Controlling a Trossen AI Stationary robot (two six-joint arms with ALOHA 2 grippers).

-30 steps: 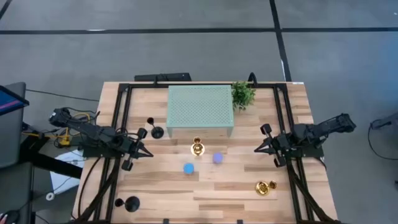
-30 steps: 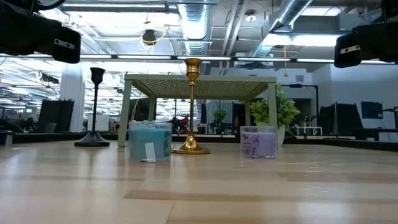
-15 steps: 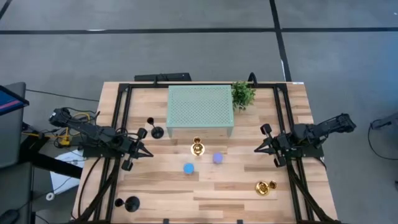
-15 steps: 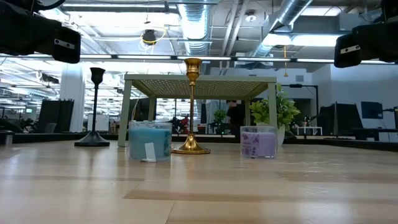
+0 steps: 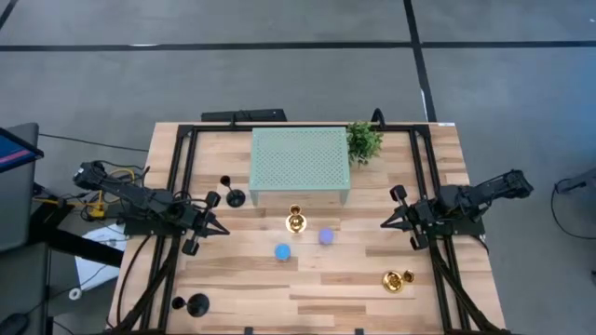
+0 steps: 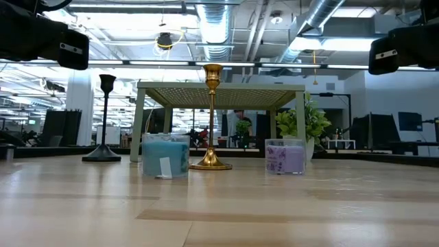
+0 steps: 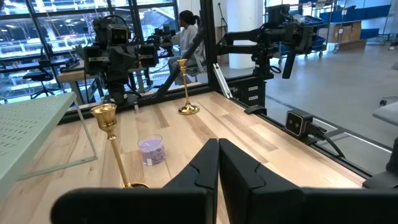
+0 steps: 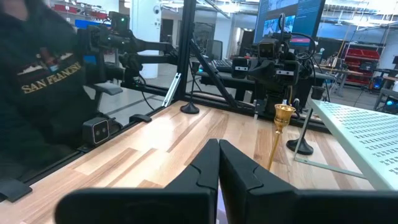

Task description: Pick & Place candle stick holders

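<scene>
Seen from above, a wooden table (image 5: 242, 270) holds 4 candle stick holders: 2 black ones, (image 5: 234, 197) near the green perforated stand (image 5: 300, 166) and (image 5: 196, 304) at the front left, and 2 gold ones, (image 5: 295, 221) central and (image 5: 398, 280) front right. The left gripper (image 5: 221, 232) and right gripper (image 5: 385, 223) hover at the sides, fingers pressed shut, holding nothing. No holder looks placed yet; all 4 seemingly remain.

The near gold candle stick holder (image 7: 115, 146) has its base hidden behind the left gripper (image 7: 218, 163). In the right wrist view, a blurry person in a dark top (image 8: 38, 93) is cut off at the edge. The low view shows only dark bits of both arms at its top corners.
</scene>
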